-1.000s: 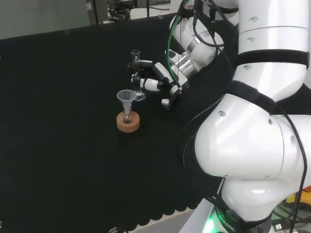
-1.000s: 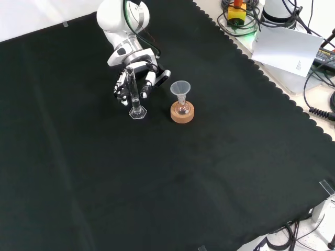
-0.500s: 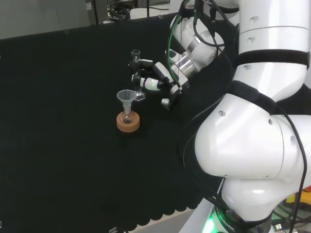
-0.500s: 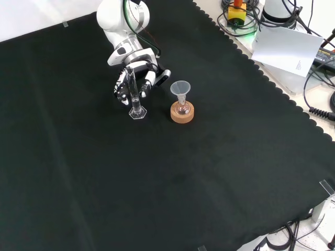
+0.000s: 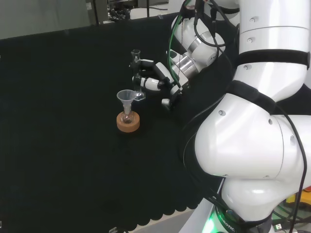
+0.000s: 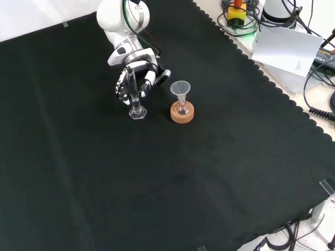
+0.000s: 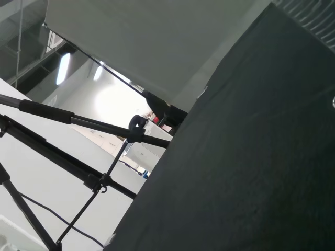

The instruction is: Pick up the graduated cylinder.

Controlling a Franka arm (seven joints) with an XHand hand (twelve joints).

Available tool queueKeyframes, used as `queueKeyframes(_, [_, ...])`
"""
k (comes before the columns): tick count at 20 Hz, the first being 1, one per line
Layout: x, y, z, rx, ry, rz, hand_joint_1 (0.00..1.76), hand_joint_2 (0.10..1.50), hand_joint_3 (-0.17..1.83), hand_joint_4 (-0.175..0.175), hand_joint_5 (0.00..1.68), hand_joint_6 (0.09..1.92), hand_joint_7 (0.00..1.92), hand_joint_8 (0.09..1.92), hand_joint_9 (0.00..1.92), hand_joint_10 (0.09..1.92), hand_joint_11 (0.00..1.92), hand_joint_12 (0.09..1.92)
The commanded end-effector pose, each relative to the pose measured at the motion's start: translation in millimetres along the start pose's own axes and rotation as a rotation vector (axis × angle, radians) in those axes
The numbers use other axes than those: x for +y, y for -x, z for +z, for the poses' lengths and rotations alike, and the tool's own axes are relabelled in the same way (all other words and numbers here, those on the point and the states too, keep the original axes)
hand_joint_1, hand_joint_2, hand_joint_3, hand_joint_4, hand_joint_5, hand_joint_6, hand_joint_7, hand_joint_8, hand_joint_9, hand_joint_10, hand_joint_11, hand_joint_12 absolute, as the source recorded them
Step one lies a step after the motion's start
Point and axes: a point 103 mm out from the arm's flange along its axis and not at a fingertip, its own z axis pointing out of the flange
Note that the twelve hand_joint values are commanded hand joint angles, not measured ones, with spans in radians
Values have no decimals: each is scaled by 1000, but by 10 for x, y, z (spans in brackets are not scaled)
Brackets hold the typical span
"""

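Graduated cylinder stands upright, long axis vertical, base on the black cloth just left of the cork stand in front view, hand fingers curled round it; flask with funnel on stand, contents unclear.

cloth: matt black fabric, scalloped edge
graduated cylinder: clear, glassy, smooth
funnel: clear, smooth plastic or glass
stand: cork ring, matt tan, grainy
hand: glossy white and black plastic
arm link: smooth glossy white shell
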Motion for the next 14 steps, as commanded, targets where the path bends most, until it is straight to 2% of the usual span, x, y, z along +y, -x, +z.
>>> queueKeyframes(1, [-2, -7, -7, -5, 2, 3, 1056, 1098, -175, 31, 659, 557, 878, 515, 1115, 255, 833, 1058])
queueKeyframes(7, [-3, 6, 8, -16, 7, 7, 1068, 1107, -175, 33, 705, 577, 970, 475, 1165, 222, 850, 1048])
queueKeyframes(9, [-5, -3, 0, -33, 14, 13, 1075, 1124, -175, 50, 826, 531, 983, 458, 1186, 192, 866, 1036])
queueKeyframes(11, [1, -21, -24, -61, 20, 23, 1076, 1132, -75, 34, 921, 846, 1025, 460, 1226, 176, 918, 1024])
queueKeyframes(12, [4, -32, -41, -75, 17, 26, 1079, 1133, -43, 17, 938, 940, 1049, 462, 1249, 169, 954, 1009])
queueKeyframes(14, [4, -50, -84, -95, 10, 23, 1090, 1131, -13, -16, 953, 1013, 1082, 455, 1282, 151, 1010, 975])
